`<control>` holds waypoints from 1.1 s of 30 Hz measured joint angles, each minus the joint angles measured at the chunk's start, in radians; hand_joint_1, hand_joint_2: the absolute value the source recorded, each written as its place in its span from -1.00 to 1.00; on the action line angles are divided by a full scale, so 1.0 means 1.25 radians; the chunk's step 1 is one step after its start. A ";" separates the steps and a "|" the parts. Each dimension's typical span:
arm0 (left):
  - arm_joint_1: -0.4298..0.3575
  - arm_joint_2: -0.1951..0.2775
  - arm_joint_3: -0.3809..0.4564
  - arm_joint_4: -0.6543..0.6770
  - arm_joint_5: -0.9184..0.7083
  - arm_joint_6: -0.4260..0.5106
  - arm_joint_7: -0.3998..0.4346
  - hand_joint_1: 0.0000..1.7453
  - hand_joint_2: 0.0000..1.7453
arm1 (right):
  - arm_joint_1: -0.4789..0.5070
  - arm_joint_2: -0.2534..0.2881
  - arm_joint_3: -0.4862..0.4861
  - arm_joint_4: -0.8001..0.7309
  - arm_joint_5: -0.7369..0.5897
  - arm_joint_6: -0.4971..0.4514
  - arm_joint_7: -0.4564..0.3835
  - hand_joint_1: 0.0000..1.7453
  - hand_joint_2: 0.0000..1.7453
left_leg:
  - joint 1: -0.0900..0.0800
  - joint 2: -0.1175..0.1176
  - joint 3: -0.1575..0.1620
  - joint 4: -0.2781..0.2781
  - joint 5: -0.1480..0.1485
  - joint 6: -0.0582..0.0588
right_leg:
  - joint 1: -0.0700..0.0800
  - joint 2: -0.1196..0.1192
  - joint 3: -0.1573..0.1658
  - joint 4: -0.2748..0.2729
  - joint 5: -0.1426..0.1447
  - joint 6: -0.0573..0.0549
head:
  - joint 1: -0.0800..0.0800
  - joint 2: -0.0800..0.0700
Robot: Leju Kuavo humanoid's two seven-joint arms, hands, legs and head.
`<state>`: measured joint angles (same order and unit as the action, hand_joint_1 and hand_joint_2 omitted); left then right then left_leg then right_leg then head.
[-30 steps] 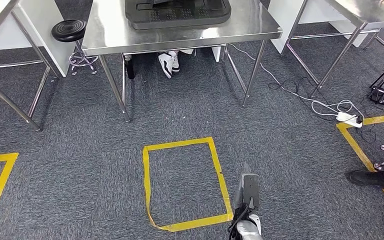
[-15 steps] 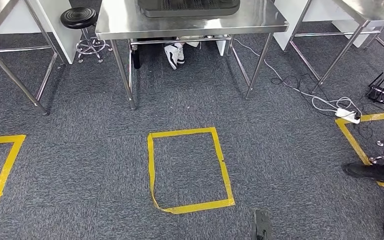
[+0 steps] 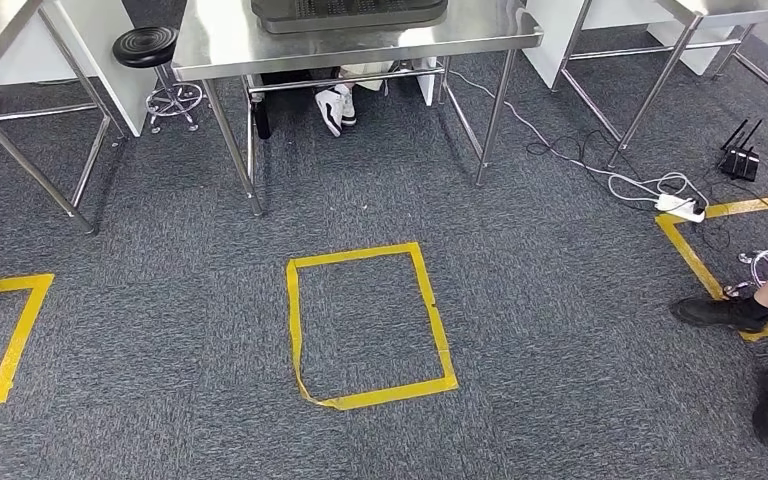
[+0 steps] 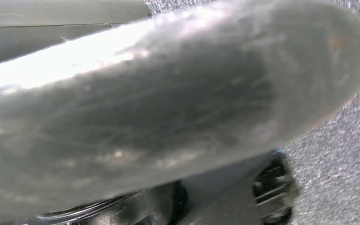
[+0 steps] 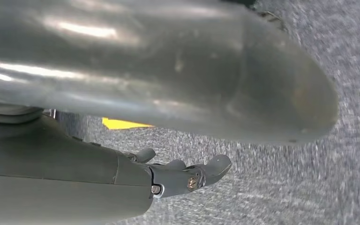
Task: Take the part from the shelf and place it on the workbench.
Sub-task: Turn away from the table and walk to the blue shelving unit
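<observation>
The right hand (image 5: 187, 176) hung over grey speckled carpet (image 3: 560, 300), its dark fingers (image 5: 215, 166) stretched out nearly straight and slightly apart, gripping nothing. The thick grey thumb (image 5: 168, 70) loomed smooth, glossy and blurred close to the wrist camera, with a sliver of yellow tape behind it. The left hand (image 4: 168, 108) appeared as a blurred, scuffed grey bulk over the same carpet; I could not tell whether its fingers lay apart or together.

Ahead on the floor lay a rectangle of yellow tape (image 3: 365, 325), wrinkled at one near corner. Beyond it stood the stainless steel workbench on slim tube legs (image 3: 220, 45), bearing a dark moulded tray with slotted vents (image 3: 350, 12). A black round stool (image 3: 145, 45) stood beside the bench. I could not make out the part.
</observation>
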<state>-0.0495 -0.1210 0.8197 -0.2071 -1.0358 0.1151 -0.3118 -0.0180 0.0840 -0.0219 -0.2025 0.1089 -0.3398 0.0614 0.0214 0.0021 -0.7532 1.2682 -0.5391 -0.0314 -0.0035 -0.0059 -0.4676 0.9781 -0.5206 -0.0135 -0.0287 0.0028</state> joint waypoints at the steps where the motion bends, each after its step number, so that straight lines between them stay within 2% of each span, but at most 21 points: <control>1: 0.001 0.000 0.002 0.000 0.000 0.000 -0.002 -1.00 -1.00 | 0.002 0.000 0.005 0.002 0.002 0.012 -0.004 -1.00 -1.00 | 0.000 -0.001 0.000 0.027 -0.007 -0.001 | 0.002 0.000 -0.003 0.001 0.002 0.000 | 0.000 0.000; 2: 0.003 0.000 0.003 0.000 0.000 -0.001 -0.004 -1.00 -1.00 | 0.004 0.000 0.009 0.004 0.002 0.026 -0.009 -1.00 -1.00 | 0.000 -0.001 0.016 0.024 0.001 0.000 | 0.003 0.000 -0.004 0.001 0.003 0.001 | 0.000 0.000; 3: 0.004 0.001 0.004 0.000 0.000 -0.001 -0.005 -1.00 -1.00 | 0.006 0.000 0.011 0.005 0.000 0.040 -0.015 -1.00 -1.00 | 0.000 -0.001 0.047 -0.013 0.018 0.002 | 0.004 0.000 -0.003 0.003 0.003 0.002 | 0.000 0.000; 5: 0.005 0.002 0.006 0.000 0.000 -0.002 -0.006 -1.00 -1.00 | 0.007 0.000 0.013 0.007 -0.003 0.065 -0.029 -1.00 -1.00 | -0.001 -0.002 0.121 -0.119 0.049 0.009 | 0.006 0.000 -0.001 0.007 0.003 0.004 | 0.000 0.000; 6: 0.005 0.003 0.007 0.000 0.001 -0.002 -0.007 -1.00 -1.00 | 0.007 0.000 0.014 0.007 -0.004 0.075 -0.036 -1.00 -1.00 | -0.003 -0.002 0.143 -0.156 0.055 0.013 | 0.008 0.000 -0.003 0.009 0.003 0.005 | 0.000 0.000; 7: 0.005 0.004 0.009 0.000 0.001 -0.002 -0.007 -1.00 -1.00 | 0.006 0.000 0.015 0.008 -0.004 0.082 -0.040 -1.00 -1.00 | -0.005 -0.002 0.154 -0.177 0.055 0.017 | 0.010 0.000 -0.006 0.010 0.003 0.007 | 0.000 0.000; 13: 0.006 0.006 0.016 0.000 0.004 -0.002 -0.007 -1.00 -1.00 | 0.005 -0.002 0.023 0.011 0.001 0.095 -0.045 -1.00 -1.00 | -0.013 -0.002 0.148 -0.190 0.055 0.023 | 0.007 0.000 -0.016 0.012 0.005 0.016 | 0.001 0.000; 21: 0.006 0.006 0.018 0.000 0.005 -0.002 -0.006 -1.00 -1.00 | 0.005 -0.002 0.034 0.014 0.016 0.099 -0.035 -1.00 -1.00 | -0.016 -0.002 0.146 -0.190 0.059 0.030 | 0.004 0.000 -0.021 0.009 0.010 0.025 | 0.001 0.000; 33: 0.006 0.007 0.019 0.000 0.005 -0.001 -0.004 -1.00 -1.00 | 0.005 -0.002 0.038 0.015 0.011 0.103 -0.033 -1.00 -1.00 | -0.013 -0.002 0.146 -0.190 0.062 0.031 | 0.007 0.000 -0.021 0.010 0.012 0.026 | 0.001 0.000</control>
<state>-0.0422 -0.1125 0.8434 -0.2071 -1.0300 0.1134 -0.3174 -0.0122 0.0820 0.0252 -0.1839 0.1221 -0.2106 0.0198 0.0056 -0.0003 -0.5705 1.0308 -0.4615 0.0074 0.0054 -0.0057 -0.4942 0.9904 -0.5059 0.0196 -0.0276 0.0028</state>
